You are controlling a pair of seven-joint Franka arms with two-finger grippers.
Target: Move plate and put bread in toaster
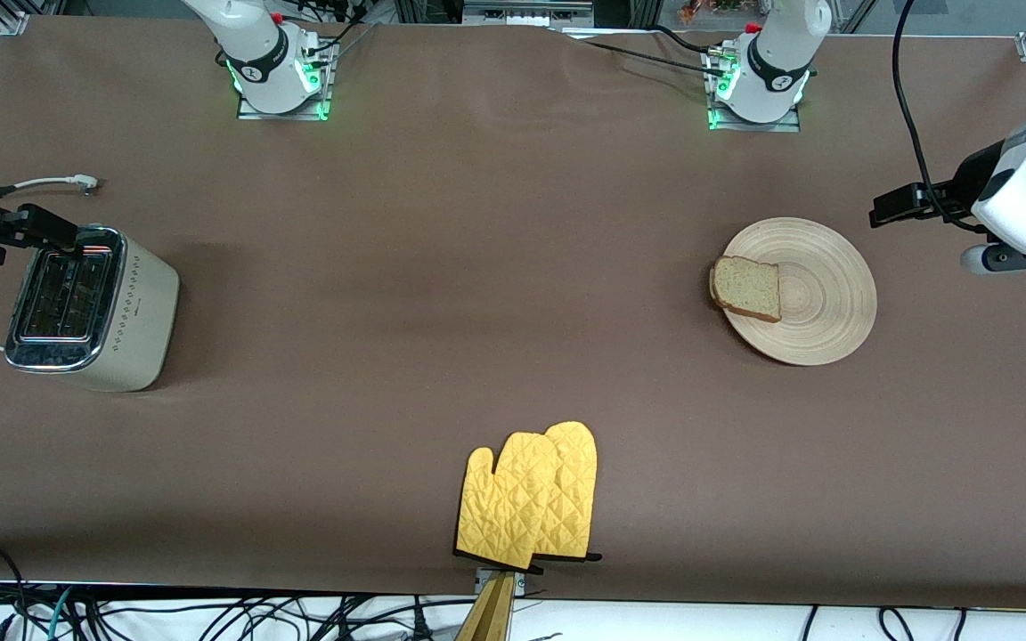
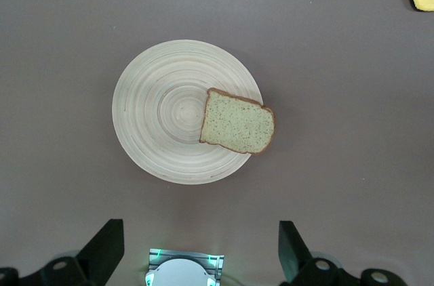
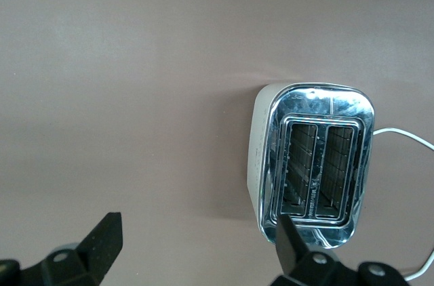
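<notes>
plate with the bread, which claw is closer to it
Left. The left claw hangs open beside the plate, at the left arm's end of the table. The right claw hangs open by the toaster, at the right arm's end.

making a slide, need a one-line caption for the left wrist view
Open left gripper above a wooden plate, bread slice overhanging its rim.

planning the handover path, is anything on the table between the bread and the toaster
Nothing visible blocks it. The bread lies on the plate at the left arm's end, the toaster stands at the right arm's end, with bare table between. The oven mitts lie nearer the front camera, off that line.
</notes>
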